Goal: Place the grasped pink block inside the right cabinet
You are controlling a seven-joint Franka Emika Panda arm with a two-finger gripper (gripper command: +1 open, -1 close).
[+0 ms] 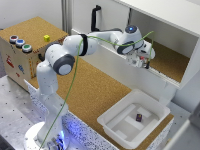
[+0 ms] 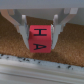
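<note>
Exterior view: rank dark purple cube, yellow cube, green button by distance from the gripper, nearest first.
From the gripper, shut on the pink block at the right cabinet:
1. Dark purple cube, in the white tray, below the gripper in the picture.
2. Yellow cube, on the cork-topped box at the exterior view's left.
3. Green button, same box, further left.

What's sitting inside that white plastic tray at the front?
Inside the white plastic tray lies one small dark purple cube, resting on the tray's floor. Nothing else shows in it. The floor directly beneath the cube is covered, and its faces are too small to read.
</note>
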